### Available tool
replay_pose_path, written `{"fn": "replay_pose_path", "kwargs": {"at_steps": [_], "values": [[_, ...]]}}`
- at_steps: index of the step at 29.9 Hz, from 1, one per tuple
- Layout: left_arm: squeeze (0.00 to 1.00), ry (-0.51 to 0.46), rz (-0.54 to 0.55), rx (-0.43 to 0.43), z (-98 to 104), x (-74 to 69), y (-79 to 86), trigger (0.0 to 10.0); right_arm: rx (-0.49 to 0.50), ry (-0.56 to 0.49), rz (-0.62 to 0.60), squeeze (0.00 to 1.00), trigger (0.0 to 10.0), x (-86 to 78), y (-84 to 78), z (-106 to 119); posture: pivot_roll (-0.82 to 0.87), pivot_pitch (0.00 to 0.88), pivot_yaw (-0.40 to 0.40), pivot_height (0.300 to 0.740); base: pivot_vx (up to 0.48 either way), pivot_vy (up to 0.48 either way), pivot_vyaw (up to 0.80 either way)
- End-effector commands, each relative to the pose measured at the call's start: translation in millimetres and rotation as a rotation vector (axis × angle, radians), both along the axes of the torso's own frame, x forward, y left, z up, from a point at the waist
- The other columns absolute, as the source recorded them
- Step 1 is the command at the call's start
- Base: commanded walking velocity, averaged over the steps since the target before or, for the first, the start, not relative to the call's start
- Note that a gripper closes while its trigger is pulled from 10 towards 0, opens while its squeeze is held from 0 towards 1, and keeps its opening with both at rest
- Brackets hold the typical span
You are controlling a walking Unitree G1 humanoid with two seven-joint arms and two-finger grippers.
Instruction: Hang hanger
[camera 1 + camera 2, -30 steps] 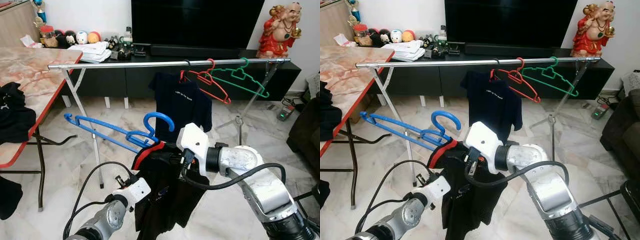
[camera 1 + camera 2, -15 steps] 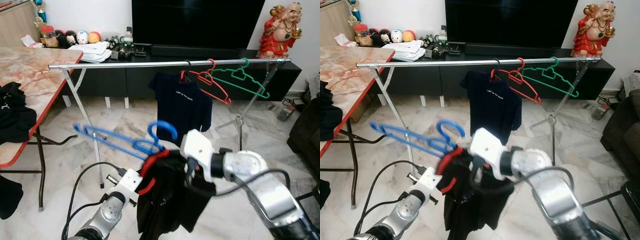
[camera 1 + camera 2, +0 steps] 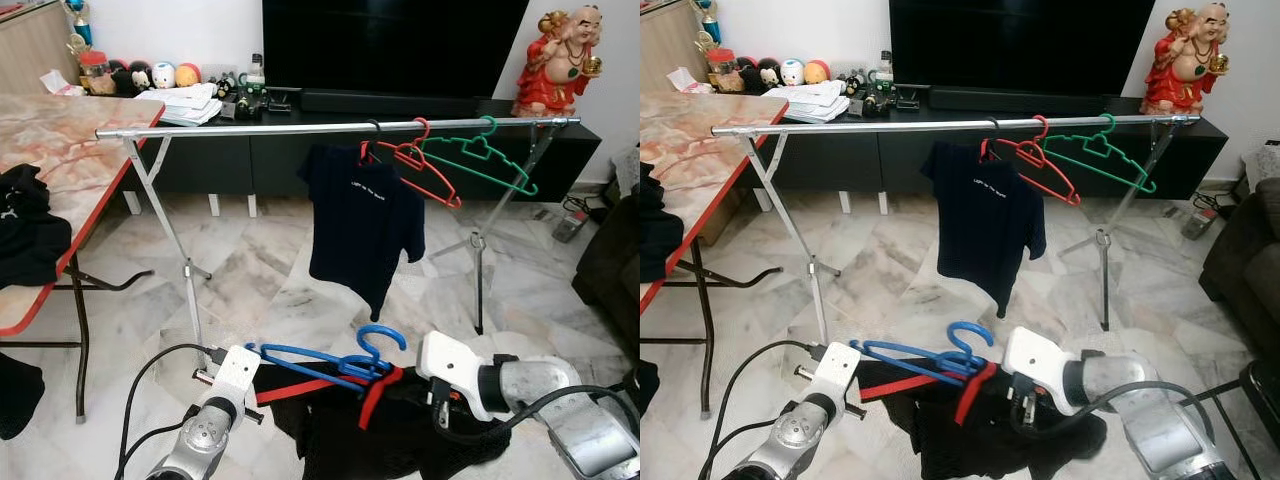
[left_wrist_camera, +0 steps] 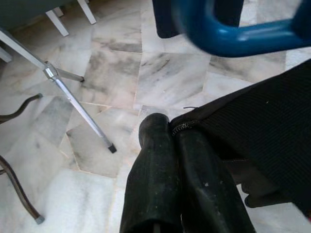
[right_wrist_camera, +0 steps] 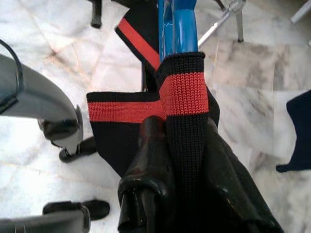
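A blue hanger (image 3: 325,360) hangs low over the floor, nearly level, with its hook (image 3: 382,338) pointing up. A black garment (image 3: 400,435) with a red-striped collar (image 5: 184,92) is draped under it. My right gripper (image 5: 184,133) is shut on the collar fold just below the hanger's neck, its fingers buried in cloth in the eye views. My left gripper (image 4: 170,128) is shut on the garment's edge near the hanger's left end. The silver rail (image 3: 330,127) stands behind and above, carrying a dark blue T-shirt (image 3: 365,225), a red hanger (image 3: 428,168) and a green hanger (image 3: 480,155).
A red-edged table (image 3: 60,160) with black clothes (image 3: 25,230) stands on the left. The rail's crossed legs (image 3: 185,270) rest on the marble floor. A black TV console (image 3: 250,150) runs along the back wall, and a dark sofa (image 3: 610,260) sits on the right.
My right arm has dropped with the blue hanger and garment, from just under rail height to near the floor. The hanger now lies flatter and further right.
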State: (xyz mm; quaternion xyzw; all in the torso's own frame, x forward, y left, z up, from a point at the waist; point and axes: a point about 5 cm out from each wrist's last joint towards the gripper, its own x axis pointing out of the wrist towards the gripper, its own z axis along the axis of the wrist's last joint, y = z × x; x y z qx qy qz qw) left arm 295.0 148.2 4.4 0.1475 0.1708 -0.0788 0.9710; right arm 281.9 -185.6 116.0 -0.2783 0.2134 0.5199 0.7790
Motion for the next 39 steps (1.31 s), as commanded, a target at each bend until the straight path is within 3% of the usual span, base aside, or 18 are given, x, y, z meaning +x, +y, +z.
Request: {"fn": "replay_pose_path", "kwargs": {"at_steps": [1, 5, 9, 15, 17, 22, 28, 30, 31, 34, 39], "values": [[0.00, 0.009, 0.034, 0.000, -1.9, -2.2, 8.8, 0.0, -0.029, -0.017, -0.052, 0.00, 0.0, 3.0, -22.4, 5.0, 0.01, 0.060, -0.033, 0.740, 0.000, 0.000, 0.00], [0.00, 0.011, 0.022, 0.014, -2.1, -2.7, 9.3, 0.0, -0.019, 0.063, -0.049, 0.00, 0.0, -3.2, -38.6, -1.2, 0.00, 0.063, -0.032, 0.740, 0.000, 0.000, 0.00], [0.00, 0.010, 0.021, 0.010, -2.2, -3.0, 8.8, 0.0, -0.092, 0.185, 0.032, 0.00, 0.0, -24.1, -51.9, -17.1, 0.01, 0.065, -0.035, 0.740, 0.000, 0.000, 0.00], [0.00, 0.006, 0.009, 0.003, -0.7, -1.5, 5.9, 0.0, -0.287, 0.135, -0.005, 0.00, 0.0, -23.2, -71.8, -34.6, 0.00, 0.069, -0.030, 0.740, 0.000, 0.000, 0.00], [0.00, 0.006, 0.007, 0.004, -0.6, -1.5, 5.6, 0.0, -0.302, 0.120, -0.013, 0.00, 0.0, -21.5, -72.7, -35.5, 0.00, 0.068, -0.031, 0.740, 0.000, 0.000, 0.00], [0.00, 0.010, -0.022, 0.021, -1.9, -3.1, 3.9, 0.0, -0.114, -0.012, -0.159, 0.00, 0.0, 0.6, -58.3, -23.4, 0.00, 0.069, -0.033, 0.740, 0.000, 0.000, 0.00], [0.00, 0.015, -0.032, 0.026, -3.8, -4.8, 0.2, 0.0, -0.020, 0.001, -0.103, 0.00, 0.0, -3.4, -37.4, -27.4, 0.00, 0.069, -0.035, 0.740, 0.000, 0.000, 0.00], [0.00, 0.013, -0.036, 0.027, -3.5, -4.5, -0.5, 0.0, -0.036, 0.002, -0.094, 0.00, 0.0, -4.4, -36.7, -29.5, 0.00, 0.069, -0.036, 0.740, 0.000, 0.000, 0.00], [0.00, 0.007, -0.042, 0.024, -1.7, -2.9, -1.1, 0.0, -0.126, -0.006, -0.081, 0.00, 0.0, -6.1, -39.2, -38.3, 0.00, 0.068, -0.036, 0.740, 0.000, 0.000, 0.00], [0.00, 0.000, -0.052, 0.007, 1.9, 0.3, -1.0, 0.0, -0.224, 0.001, -0.062, 0.00, 0.0, -9.6, -42.4, -49.4, 0.00, 0.067, -0.036, 0.740, 0.000, 0.000, 0.00], [0.00, -0.110, -0.058, -0.071, 29.3, 20.0, 0.9, 0.0, -0.311, -0.002, -0.071, 0.00, 0.0, -12.5, -40.4, -65.5, 0.01, 0.060, -0.034, 0.740, 0.000, 0.000, 0.00]]}}
